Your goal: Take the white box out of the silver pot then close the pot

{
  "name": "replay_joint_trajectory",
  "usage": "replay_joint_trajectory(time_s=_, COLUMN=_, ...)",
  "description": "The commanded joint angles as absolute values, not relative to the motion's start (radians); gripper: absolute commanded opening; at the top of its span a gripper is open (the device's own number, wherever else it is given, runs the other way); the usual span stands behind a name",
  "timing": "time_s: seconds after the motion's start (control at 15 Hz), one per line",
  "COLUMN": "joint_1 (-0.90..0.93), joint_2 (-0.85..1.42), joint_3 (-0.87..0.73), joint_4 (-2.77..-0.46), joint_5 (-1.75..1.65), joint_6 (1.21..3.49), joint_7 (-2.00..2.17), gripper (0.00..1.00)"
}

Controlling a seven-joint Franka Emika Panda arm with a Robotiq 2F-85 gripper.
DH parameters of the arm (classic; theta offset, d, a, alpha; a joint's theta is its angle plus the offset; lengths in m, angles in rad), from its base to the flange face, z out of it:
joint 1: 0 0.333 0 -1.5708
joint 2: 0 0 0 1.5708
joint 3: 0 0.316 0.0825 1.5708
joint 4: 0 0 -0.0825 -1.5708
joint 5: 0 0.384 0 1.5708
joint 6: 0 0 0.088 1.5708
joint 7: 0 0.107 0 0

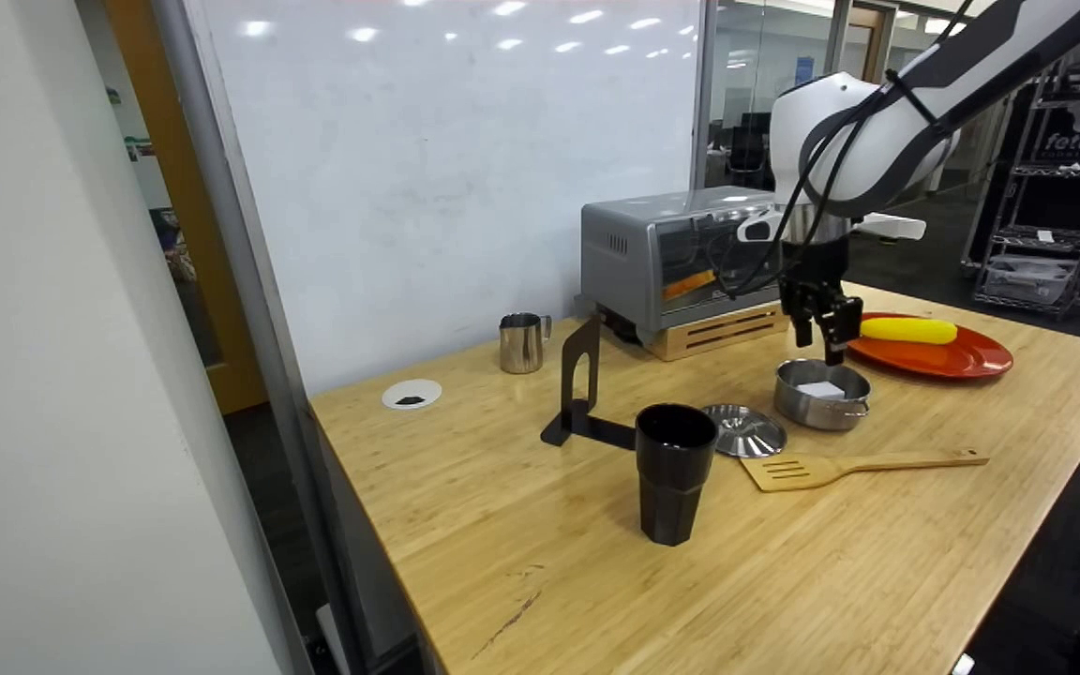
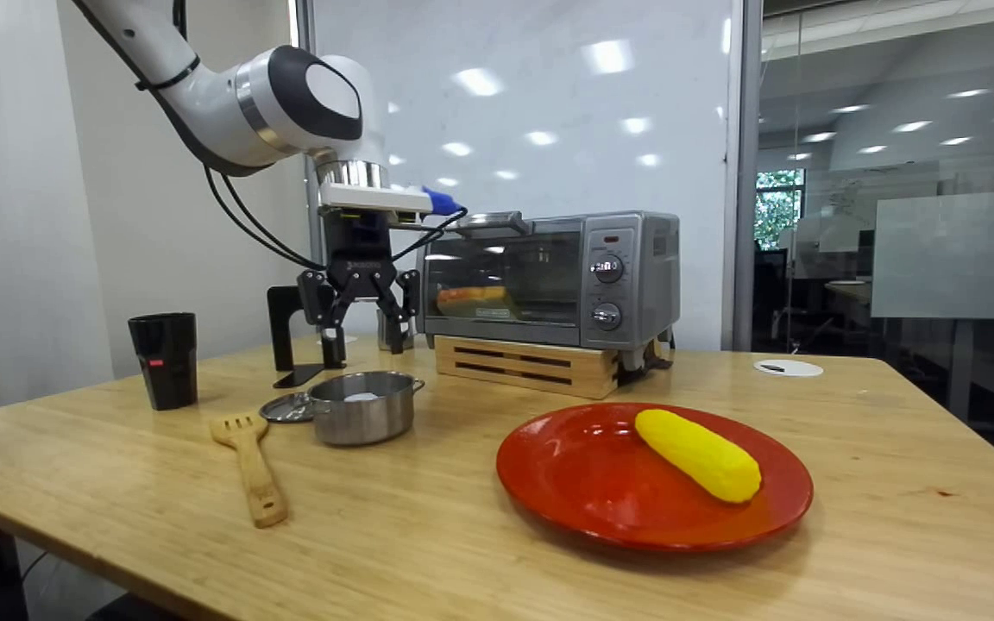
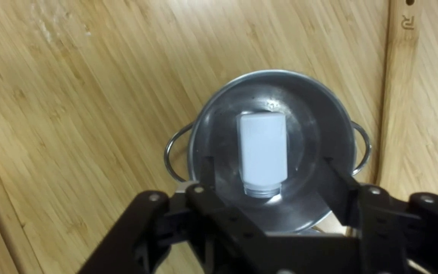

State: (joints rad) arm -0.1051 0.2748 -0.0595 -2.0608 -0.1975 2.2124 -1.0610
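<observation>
The white box (image 3: 263, 148) lies on its side in the silver pot (image 2: 365, 423), near the middle of the wrist view, ridged end toward the bottom. Its length runs up and down there, so the gripper (image 2: 366, 347), fingers (image 3: 343, 194) apart and holding nothing, seems turned to pinch across the narrow width. In an exterior view it hangs over the pot, left of centre; its height above the rim is hard to judge. The pot is uncovered, giving the box a way out; the lid (image 1: 743, 431) sits just beside it, right of centre in an exterior view, presumably handy for closing. The wooden spatula (image 1: 798, 472), just below it there, may crowd that reach.
</observation>
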Motion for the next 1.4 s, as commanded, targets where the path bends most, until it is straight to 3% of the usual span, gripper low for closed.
replay_joint_trajectory(time_s=0.0, joint_1=-0.107, joint_2=0.278, joint_3=-0.059, joint_4=-2.083, joint_5=-0.235, joint_6=2.192, joint_7=-1.035, gripper=0.73)
replay_joint_trajectory(time_s=0.4, joint_1=-0.11, joint_2=0.302, joint_3=-0.057, joint_4=-2.101, joint_5=-0.257, joint_6=2.208, joint_7=-1.029, gripper=0.77)
replay_joint_trajectory(time_s=1.33, joint_1=-0.112, joint_2=0.355, joint_3=-0.04, joint_4=-2.093, joint_5=-0.294, joint_6=2.301, joint_7=-1.093, gripper=0.71)
